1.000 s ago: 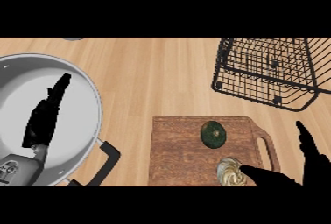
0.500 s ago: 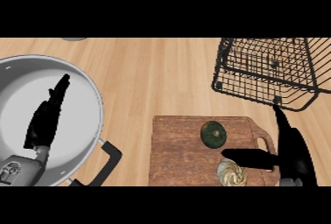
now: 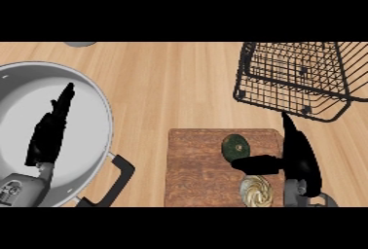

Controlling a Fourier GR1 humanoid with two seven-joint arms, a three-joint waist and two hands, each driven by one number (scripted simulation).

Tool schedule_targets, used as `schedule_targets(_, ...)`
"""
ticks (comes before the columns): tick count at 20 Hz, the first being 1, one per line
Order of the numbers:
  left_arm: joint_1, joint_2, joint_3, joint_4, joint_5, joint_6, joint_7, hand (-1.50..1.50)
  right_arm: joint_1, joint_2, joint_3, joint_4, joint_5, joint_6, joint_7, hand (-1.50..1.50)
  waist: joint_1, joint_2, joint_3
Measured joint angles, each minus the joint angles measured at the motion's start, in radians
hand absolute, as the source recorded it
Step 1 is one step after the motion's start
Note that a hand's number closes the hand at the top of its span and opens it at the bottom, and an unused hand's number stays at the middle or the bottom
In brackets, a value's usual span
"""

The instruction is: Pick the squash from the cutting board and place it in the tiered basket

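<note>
So on the tabletop (image 3: 173, 82) there's one big silver pan (image 3: 93, 121) under the relaxed left hand (image 3: 49, 133), one wire tiered basket (image 3: 298, 78), one cutting board (image 3: 197, 170) and one dark green squash (image 3: 235, 146) lying on it, just left of the right hand (image 3: 298, 151), whose fingers (image 3: 291, 127) are straight with the thumb right below the squash, not pinching anything.

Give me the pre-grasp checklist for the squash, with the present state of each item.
1. Squash on the cutting board: ok.
2. Right hand beside the squash, thumb pointing at it: ok.
3. Right hand closed round the squash: not ok, fingers are straight.
4. Pale round item apart from the squash: ok, though the thumb lies between them.
5. Tiered basket free to receive: ok, nothing shows inside.
6. Left hand out of the way, over the pan: ok.
</note>
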Motion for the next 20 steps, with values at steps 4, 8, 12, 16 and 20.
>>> schedule_targets(4, -0.004, -0.008, 0.006, 0.01, -0.009, -0.007, 0.002, 0.0, -0.009, 0.03, 0.025, 0.038, 0.051, 0.022, -0.002, -1.5, -0.004, 0.0, 0.001)
schedule_targets(8, 0.003, -0.009, 0.011, -0.004, -0.016, -0.009, 0.004, 0.0, -0.006, 0.044, 0.045, 0.058, 0.107, 0.045, -0.001, -1.5, -0.004, -0.002, 0.0)
schedule_targets(12, 0.001, -0.01, 0.024, 0.002, -0.017, -0.02, 0.003, 0.0, -0.008, 0.048, 0.075, 0.074, 0.148, 0.056, -0.002, -1.5, -0.005, -0.002, 0.0)
schedule_targets(16, 0.002, -0.013, 0.031, -0.001, -0.023, -0.027, 0.003, 0.0, -0.025, 0.049, 0.073, 0.104, 0.155, 0.065, -0.002, -1.5, -0.003, -0.002, 0.001)
schedule_targets(20, -0.003, -0.023, 0.033, 0.003, -0.035, -0.024, 0.007, 0.0, -0.026, 0.049, 0.068, 0.12, 0.142, 0.07, -0.002, -1.5, -0.006, -0.001, 0.001)
